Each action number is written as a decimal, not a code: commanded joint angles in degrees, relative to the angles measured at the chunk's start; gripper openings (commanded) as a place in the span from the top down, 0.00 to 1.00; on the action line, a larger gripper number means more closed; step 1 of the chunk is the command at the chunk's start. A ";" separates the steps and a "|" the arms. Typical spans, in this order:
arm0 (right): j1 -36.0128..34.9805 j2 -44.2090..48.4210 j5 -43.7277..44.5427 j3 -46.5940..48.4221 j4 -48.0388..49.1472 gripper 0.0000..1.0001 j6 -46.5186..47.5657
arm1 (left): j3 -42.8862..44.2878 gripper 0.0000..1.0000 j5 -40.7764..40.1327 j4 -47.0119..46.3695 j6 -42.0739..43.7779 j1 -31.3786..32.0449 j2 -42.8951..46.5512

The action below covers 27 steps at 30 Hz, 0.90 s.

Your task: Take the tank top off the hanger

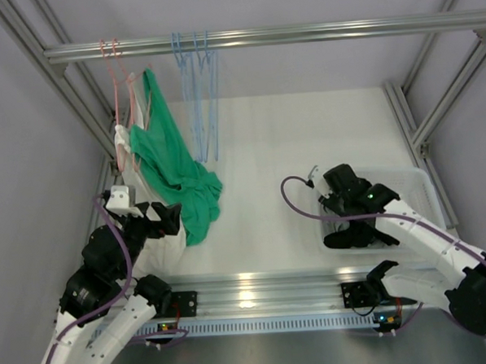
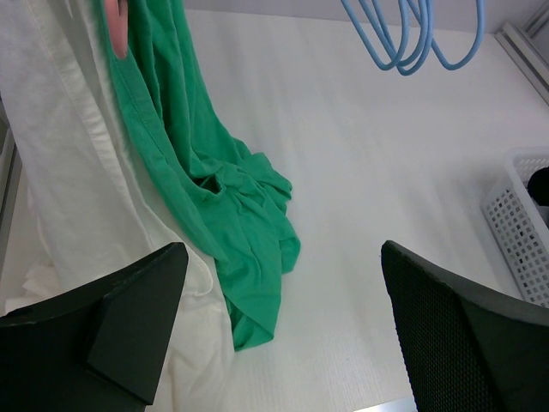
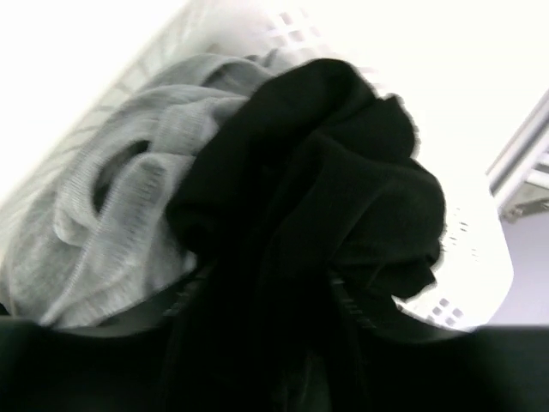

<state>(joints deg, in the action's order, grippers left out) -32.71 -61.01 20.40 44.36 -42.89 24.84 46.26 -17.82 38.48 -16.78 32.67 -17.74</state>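
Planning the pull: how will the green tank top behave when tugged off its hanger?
Likely floppy: the green tank top drapes from the pink hanger and bunches on the table. Probably light, given thin folds. May snag, since a strap loops the hanger.

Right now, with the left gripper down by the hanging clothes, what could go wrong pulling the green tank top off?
1. The open left gripper sits where the white garment overlaps the green tank top; it might pinch the wrong cloth, or both.
2. The tank top hangs on the pink hanger, so a straight pull could yank the hanger loose.
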 commanded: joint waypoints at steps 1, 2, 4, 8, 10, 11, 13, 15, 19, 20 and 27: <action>1.16 3.88 3.59 4.24 -1.93 0.52 -1.02 | -0.03 0.01 0.42 -3.41 0.43 0.12 0.16; 1.16 5.02 3.68 4.85 -2.02 0.49 -1.11 | 0.06 0.01 0.25 -3.41 0.43 0.03 0.16; 1.16 6.69 3.42 7.14 -2.02 0.41 -1.37 | -0.03 0.01 0.16 -3.41 0.43 0.12 0.16; 1.16 9.77 0.79 11.36 -2.37 0.37 -2.25 | 0.06 0.01 -0.46 -3.41 0.08 0.12 -0.10; 1.16 11.00 -0.45 13.55 -2.89 0.17 -2.43 | 0.15 0.01 -0.81 -3.41 -0.10 0.03 -0.28; 1.16 11.79 -0.54 14.43 -3.33 0.08 -2.78 | 0.06 0.01 -0.90 -3.50 -0.36 0.03 -0.54; 1.16 13.02 -0.28 16.72 -4.39 0.01 -2.87 | 0.15 0.01 -1.42 -3.50 -0.71 0.03 -1.07; 1.24 13.64 1.64 19.95 -4.13 0.01 -4.35 | 0.32 0.01 -2.21 -3.59 -1.85 0.03 -1.51; 1.16 12.24 5.78 29.27 -3.69 0.01 -17.16 | 2.42 0.01 -8.00 -2.19 -3.44 -0.06 -5.10; 1.07 12.15 6.31 31.03 -3.77 0.01 -23.37 | 3.48 0.01 -9.32 -1.22 -4.92 0.03 -6.16; 1.16 18.29 18.40 32.38 -3.69 0.01 -31.08 | 12.44 0.01 -24.52 7.75 -6.17 0.03 -13.81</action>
<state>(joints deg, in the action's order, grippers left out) -32.47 -45.17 29.10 76.51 -46.46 -0.16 54.37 -32.51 43.48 -22.41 32.67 -29.87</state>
